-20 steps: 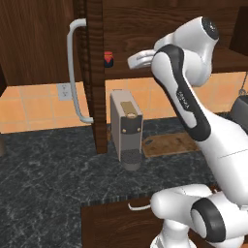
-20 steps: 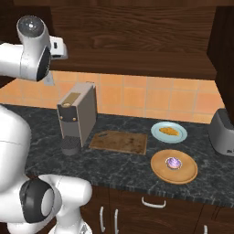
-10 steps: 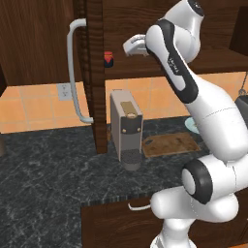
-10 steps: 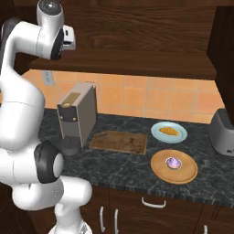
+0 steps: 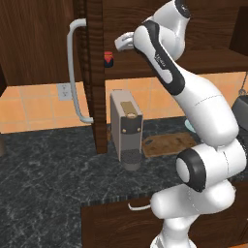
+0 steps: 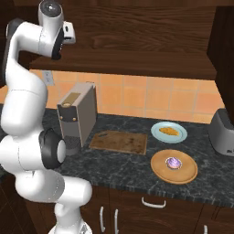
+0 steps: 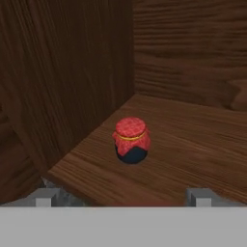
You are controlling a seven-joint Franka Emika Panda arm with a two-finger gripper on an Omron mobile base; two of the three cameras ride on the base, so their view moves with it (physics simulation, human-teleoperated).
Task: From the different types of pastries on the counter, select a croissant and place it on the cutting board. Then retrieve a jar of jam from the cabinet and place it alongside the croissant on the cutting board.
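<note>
Jar of jam [image 7: 130, 140]: red chequered cloth cap, yellow tie, dark body. Cabinet [image 7: 193, 144]: dark brown wood grain. Counter [image 5: 43, 179]: black, grey-veined.

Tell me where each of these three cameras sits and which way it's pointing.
Left base view: behind the arm's left, facing the open cabinet, jam jar and coffee machine; the arm rises at right, pincer near the jar.
Right base view: behind the arm's right, facing the cutting board, croissant and purplish pastry; arm at left.
Hand view: along the pincer at the jar on the shelf; fingertips below.
Both base views share coffee machine and board.
</note>
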